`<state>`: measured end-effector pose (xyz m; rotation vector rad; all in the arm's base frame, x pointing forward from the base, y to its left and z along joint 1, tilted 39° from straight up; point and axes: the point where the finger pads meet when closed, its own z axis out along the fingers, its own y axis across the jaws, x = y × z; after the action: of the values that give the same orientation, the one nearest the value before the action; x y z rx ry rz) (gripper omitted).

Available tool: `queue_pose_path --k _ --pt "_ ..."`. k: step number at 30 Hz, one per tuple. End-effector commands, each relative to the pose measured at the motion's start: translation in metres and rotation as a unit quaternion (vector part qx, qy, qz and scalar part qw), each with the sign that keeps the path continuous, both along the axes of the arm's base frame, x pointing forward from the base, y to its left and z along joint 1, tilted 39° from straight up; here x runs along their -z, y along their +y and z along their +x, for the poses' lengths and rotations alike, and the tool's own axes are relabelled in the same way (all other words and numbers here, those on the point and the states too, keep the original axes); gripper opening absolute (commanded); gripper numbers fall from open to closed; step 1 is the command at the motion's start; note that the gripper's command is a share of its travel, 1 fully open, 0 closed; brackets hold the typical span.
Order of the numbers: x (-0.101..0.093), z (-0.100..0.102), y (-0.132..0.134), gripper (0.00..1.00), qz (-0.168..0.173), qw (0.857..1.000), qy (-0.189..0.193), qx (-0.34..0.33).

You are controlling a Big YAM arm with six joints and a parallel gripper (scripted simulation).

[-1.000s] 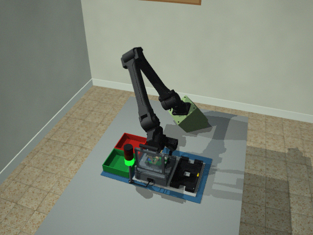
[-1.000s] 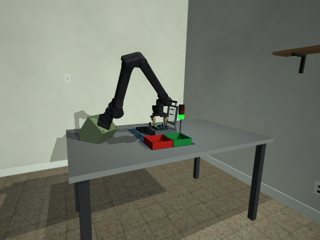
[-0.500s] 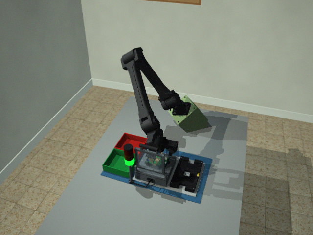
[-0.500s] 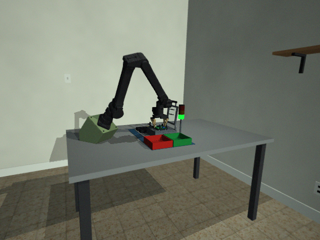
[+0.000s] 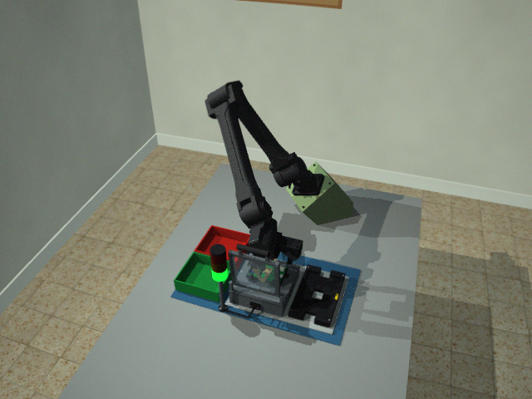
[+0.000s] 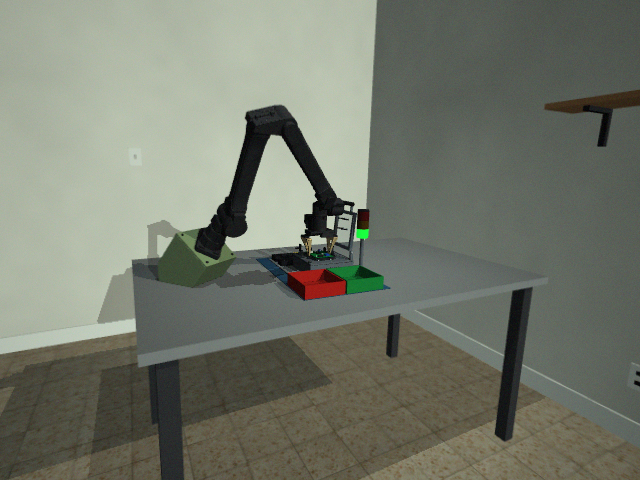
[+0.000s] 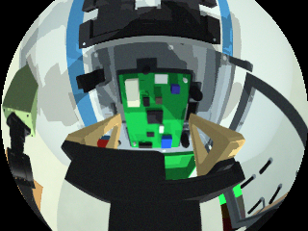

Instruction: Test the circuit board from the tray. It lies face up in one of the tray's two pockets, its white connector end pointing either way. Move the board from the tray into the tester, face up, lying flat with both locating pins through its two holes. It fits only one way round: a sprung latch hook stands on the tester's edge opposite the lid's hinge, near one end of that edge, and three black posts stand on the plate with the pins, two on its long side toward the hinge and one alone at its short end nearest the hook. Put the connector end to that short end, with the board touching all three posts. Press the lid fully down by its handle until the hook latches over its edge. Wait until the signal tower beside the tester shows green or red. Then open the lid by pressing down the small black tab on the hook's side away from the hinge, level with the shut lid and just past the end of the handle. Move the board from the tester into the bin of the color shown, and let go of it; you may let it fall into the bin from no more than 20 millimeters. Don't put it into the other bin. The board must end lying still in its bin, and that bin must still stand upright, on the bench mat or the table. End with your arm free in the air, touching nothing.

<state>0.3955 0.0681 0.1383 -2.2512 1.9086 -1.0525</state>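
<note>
The green circuit board (image 7: 156, 110) lies flat on the tester's plate (image 5: 258, 278), its white connector end toward the tray. It also shows in the exterior view (image 6: 321, 254). The tester's clear lid (image 5: 253, 268) stands open and upright. My gripper (image 7: 155, 117) is open, low over the board, with one tan finger on each long side; in the exterior view the gripper (image 6: 319, 245) hangs just above the board. The signal tower (image 5: 219, 274) shows green, also in the exterior view (image 6: 363, 233). The green bin (image 5: 197, 274) and the red bin (image 5: 221, 240) stand side by side left of the tester.
The black tray (image 5: 317, 296) sits right of the tester on the blue mat, both pockets without a board. The arm's green base block (image 5: 324, 199) stands farther back on the grey table. The lid's frame rises close beside my wrist.
</note>
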Motion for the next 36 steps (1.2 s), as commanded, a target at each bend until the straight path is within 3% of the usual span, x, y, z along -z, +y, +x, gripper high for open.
queue_pose_path --k 1,31,32,36 --pt "0.0031 0.0051 -0.0027 0.92 0.000 1.000 0.002 0.002" --pt "0.0031 0.0051 -0.0027 0.92 0.000 1.000 0.002 0.002" --pt "0.0031 0.0051 -0.0027 0.85 0.000 1.000 0.002 0.002" --pt "0.0031 0.0051 -0.0027 0.85 0.000 1.000 0.002 0.002"
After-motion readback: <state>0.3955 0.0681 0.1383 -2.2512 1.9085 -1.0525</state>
